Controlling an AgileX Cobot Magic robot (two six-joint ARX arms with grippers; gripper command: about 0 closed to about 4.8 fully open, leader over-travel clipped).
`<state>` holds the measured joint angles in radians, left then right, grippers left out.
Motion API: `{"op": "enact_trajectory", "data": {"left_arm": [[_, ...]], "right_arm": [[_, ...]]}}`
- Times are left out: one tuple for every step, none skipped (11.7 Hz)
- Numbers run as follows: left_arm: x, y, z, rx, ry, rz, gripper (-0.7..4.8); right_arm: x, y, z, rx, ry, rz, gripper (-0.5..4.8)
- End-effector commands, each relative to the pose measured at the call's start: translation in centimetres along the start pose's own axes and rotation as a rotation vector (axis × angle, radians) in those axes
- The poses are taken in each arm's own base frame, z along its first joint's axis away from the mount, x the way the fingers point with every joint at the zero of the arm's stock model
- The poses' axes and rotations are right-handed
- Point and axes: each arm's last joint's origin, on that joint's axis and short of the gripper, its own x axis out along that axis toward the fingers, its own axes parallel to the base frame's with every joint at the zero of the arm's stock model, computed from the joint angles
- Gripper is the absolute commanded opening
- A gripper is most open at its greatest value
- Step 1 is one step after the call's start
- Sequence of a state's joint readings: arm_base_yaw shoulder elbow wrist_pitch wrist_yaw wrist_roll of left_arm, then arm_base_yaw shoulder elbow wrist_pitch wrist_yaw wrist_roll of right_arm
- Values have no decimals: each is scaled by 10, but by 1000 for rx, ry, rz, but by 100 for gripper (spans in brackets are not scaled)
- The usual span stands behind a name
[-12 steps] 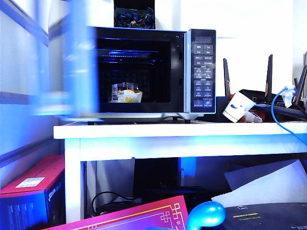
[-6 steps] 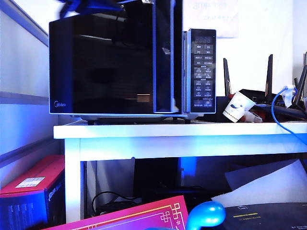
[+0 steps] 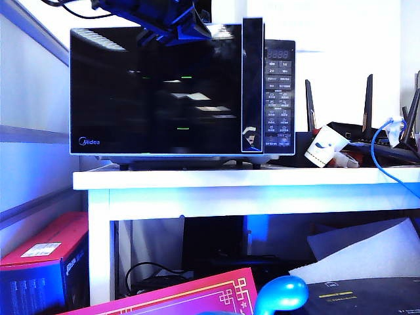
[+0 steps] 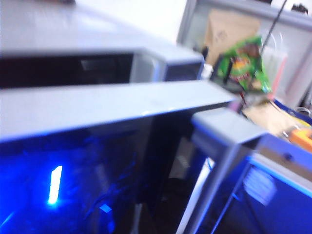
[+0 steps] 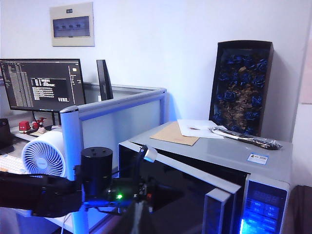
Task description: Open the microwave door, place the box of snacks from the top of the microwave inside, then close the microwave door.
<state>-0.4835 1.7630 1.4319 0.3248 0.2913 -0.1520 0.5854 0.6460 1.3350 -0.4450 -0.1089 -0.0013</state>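
Observation:
The black microwave [image 3: 279, 98] stands on the white table. The microwave door [image 3: 157, 92] is swung almost shut. A narrow dark gap still shows between the door's top edge [image 4: 112, 105] and the oven body [image 4: 73, 34]. My left gripper [image 3: 187, 29] is at the door's upper front edge, and the right wrist view shows it there too [image 5: 146, 155]; its jaws are too dark and blurred to read. My right gripper [image 5: 139, 219] hangs shut and empty in front of the door, clear of it. The box of snacks is hidden behind the door.
A tall dark box of blue-wrapped items [image 5: 241, 87], papers [image 5: 195, 129] and a black cable lie on the oven top. A router [image 3: 367, 131], paper cup [image 3: 326, 146] and blue cable sit right of the oven. Left of the table is a red box [image 3: 46, 256].
The door went from wide open, with the clear tub visible inside, to almost shut. My left arm came in along the top of the door. The right arm stayed put.

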Motion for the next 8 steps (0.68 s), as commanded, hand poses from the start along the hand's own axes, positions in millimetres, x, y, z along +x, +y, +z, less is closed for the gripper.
{"op": "enact_trajectory", "data": {"left_arm": [[9, 5, 1, 94, -98, 98, -5], [12, 7, 0, 93, -108, 143, -5], [17, 10, 2, 94, -124, 182, -5], [29, 13, 5, 97, -144, 184, -5], [39, 16, 8, 100, -158, 186, -5], [54, 25, 4, 119, -115, 335, -5], [52, 31, 2, 189, -101, 539, -5], [52, 31, 4, 207, -102, 570, -5]], "right_arm": [[-1, 1, 3, -4, -20, 13, -1], [-1, 1, 3, -4, -20, 25, -1], [-1, 1, 3, -4, -20, 25, -1], [-1, 1, 3, -4, -20, 25, -1], [-1, 1, 3, -4, -20, 26, -1], [-1, 1, 3, -4, -20, 25, -1], [-1, 1, 2, -5, -19, 25, -1], [0, 1, 2, -6, -17, 24, -1]]}}
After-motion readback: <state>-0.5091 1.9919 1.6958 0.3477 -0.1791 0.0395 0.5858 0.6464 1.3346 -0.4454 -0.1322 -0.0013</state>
